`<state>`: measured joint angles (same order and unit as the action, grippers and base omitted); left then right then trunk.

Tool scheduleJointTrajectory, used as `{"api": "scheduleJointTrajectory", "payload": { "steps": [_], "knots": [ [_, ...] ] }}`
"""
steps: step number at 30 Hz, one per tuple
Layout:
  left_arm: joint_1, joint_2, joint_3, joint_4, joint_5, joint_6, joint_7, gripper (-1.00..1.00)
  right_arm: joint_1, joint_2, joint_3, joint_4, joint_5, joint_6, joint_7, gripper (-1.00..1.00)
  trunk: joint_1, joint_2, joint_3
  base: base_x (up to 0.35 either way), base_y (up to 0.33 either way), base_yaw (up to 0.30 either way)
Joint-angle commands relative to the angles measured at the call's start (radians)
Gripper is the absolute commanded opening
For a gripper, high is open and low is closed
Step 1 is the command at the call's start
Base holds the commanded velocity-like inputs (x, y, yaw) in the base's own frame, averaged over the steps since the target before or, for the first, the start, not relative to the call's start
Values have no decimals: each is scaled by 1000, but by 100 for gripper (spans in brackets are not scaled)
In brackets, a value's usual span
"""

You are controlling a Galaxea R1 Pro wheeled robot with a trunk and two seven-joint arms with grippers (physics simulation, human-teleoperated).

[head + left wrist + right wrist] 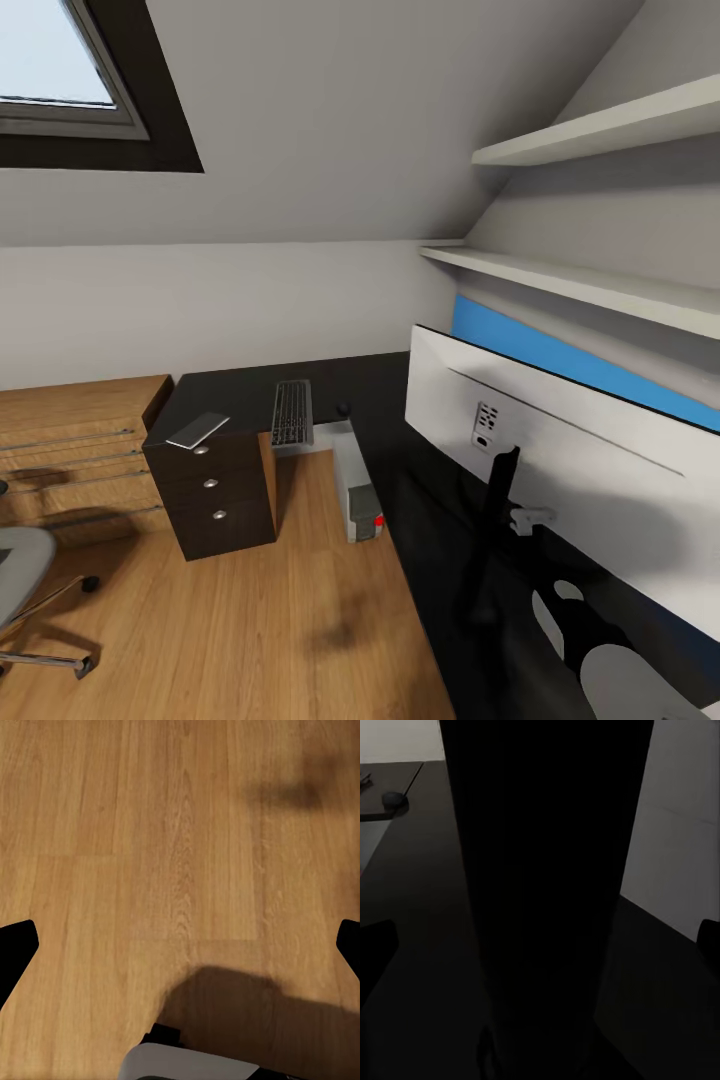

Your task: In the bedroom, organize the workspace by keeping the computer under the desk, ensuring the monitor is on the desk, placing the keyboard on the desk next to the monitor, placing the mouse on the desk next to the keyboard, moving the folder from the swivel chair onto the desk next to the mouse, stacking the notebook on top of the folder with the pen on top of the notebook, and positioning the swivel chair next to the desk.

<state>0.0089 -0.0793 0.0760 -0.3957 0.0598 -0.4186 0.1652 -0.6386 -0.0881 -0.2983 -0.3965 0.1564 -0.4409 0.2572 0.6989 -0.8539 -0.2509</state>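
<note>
1. Monitor [600, 470]: upright on the black bench [400, 400], white back showing.
2. Keyboard [291, 413]: on the bench, mouse [343, 408] beside it.
3. Computer [358, 492]: under the bench.
4. Left fingers [16, 958]: spread above wooden floor [150, 832].
5. Right fingers [375, 952]: apart, flanking the monitor's dark stand [544, 892].

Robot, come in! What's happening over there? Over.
Left pincer open over floor. Right pincer open, close at monitor stand. Monitor upright on desk; keyboard, mouse there too. Nothing in the way.
</note>
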Motion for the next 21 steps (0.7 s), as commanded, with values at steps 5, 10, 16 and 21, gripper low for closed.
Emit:
{"api": "scheduleJointTrajectory", "payload": {
  "steps": [5,10,16,21],
  "knots": [
    [0,-1,3,-2,6,-2,-3,100,-1,1,-9,1,10,-4,5,100,0,-1,-1,0,0,0],
    [0,0,3,-2,6,-2,-3,100,-1,1,-9,1,9,-4,5,100,0,-1,-1,0,0,0],
    [0,-1,5,-1,6,-2,-4,100,-1,1,-9,1,9,-4,5,100,0,-1,-1,0,0,0],
    [0,-1,5,-1,6,-2,-4,100,-1,1,-9,2,9,-5,4,100,0,-1,-1,-1,0,0]
  ]
}}
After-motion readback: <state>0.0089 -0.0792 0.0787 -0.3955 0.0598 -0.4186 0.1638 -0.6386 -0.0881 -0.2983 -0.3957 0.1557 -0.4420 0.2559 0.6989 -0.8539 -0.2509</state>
